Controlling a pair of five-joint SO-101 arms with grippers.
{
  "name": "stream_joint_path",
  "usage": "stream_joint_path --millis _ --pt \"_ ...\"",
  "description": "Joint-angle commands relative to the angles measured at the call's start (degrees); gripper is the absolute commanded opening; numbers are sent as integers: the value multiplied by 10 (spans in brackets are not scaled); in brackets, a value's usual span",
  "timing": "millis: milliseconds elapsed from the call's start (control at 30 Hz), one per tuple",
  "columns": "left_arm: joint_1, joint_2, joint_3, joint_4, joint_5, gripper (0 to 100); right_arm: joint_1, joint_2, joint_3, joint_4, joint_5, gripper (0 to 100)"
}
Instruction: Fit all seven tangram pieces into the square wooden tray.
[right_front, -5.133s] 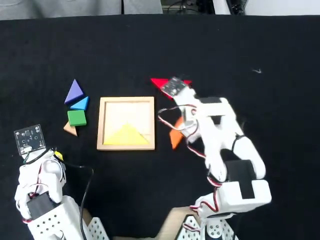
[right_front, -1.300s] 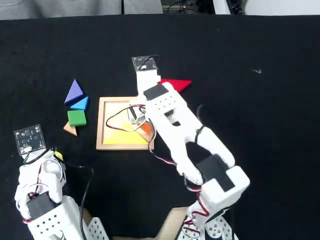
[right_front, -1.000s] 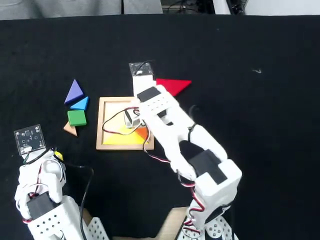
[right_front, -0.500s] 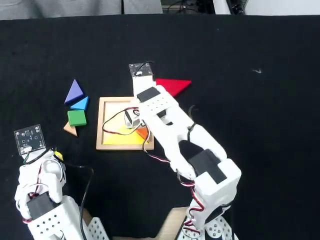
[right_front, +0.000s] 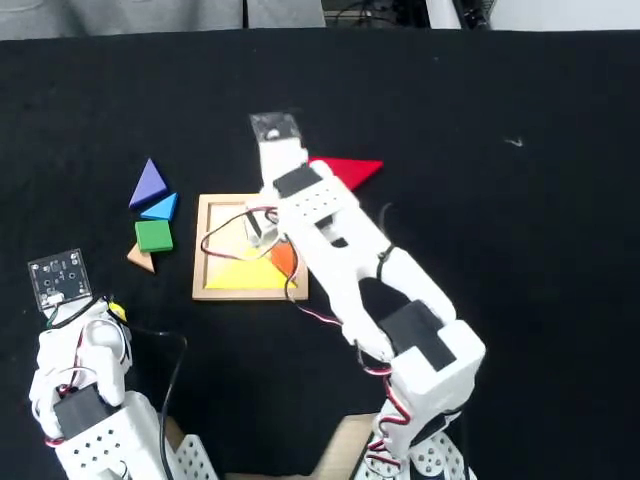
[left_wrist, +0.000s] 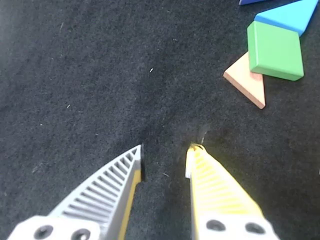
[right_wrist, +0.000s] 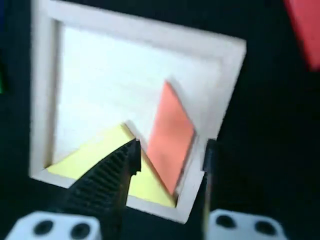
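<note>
Surrounding the wooden tray (right_front: 201, 250), black cloth (right_front: 540, 220)

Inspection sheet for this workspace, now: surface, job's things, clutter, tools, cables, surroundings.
Surface: black cloth table.
Job's things: wooden tray holds yellow triangle and orange parallelogram; red triangle outside by its far corner; purple triangle, blue triangle, green square, tan triangle grouped outside its other side.
Clutter: nothing seen.
Tools: left tool open over bare cloth; right tool open, straddling the orange parallelogram.
Cables: wires loop from the right arm over the tray; black cable by the left arm.
Surroundings: cords past the table's far edge.
</note>
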Motion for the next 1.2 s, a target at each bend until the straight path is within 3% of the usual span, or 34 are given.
stream_joint_path --millis 0,67,133,400,1167 --pt "1 -4 4 -10 -6 160 11 -35 -58 -12 132 6" --pt "1 -4 4 -10 -6 160 9 -18 -59 -29 180 47" --pt "1 -4 4 -10 -6 160 8 10 -59 -50 202 27" --pt "1 -4 4 -9 -6 160 18 104 -73 -97 207 14" --pt "3 -4 4 -10 -6 160 55 166 -130 -94 208 14"
